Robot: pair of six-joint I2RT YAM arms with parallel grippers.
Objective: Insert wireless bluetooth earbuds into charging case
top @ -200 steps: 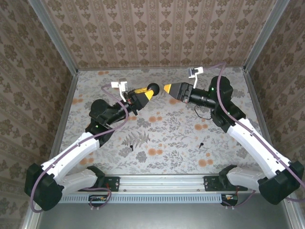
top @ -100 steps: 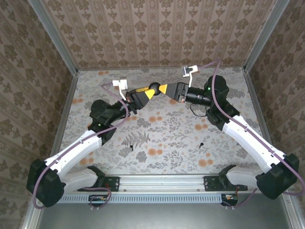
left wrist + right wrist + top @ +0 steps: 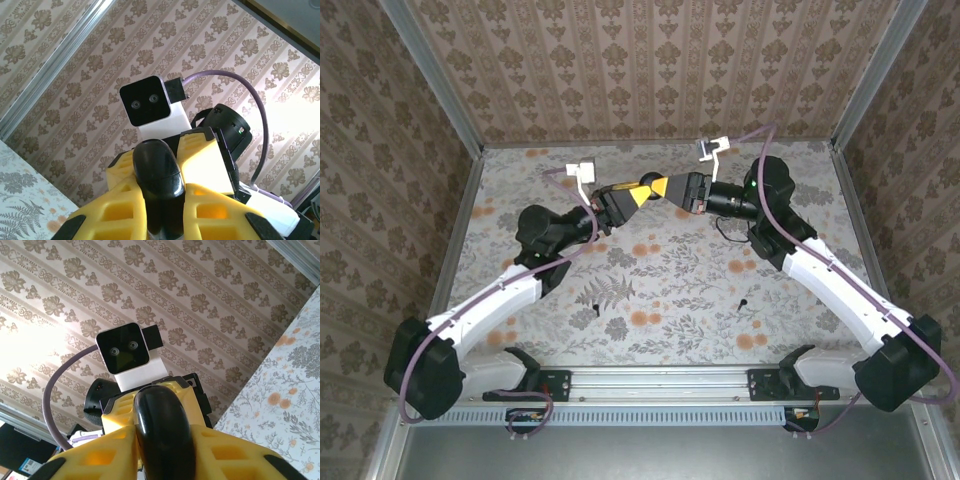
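Left tool [image 3: 643, 191], right tool [image 3: 666, 186] both clamped on charging case [image 3: 156, 167] mid-air. Probably handover to right tool; next left tool lets go.

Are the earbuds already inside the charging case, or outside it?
Outside: one earbud and the other earbud lie on the table, away from the raised black case.

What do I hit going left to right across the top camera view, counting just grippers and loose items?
Black earbud → left gripper → right gripper → second earbud. The black charging case is pinched between both grippers, so it is left out.
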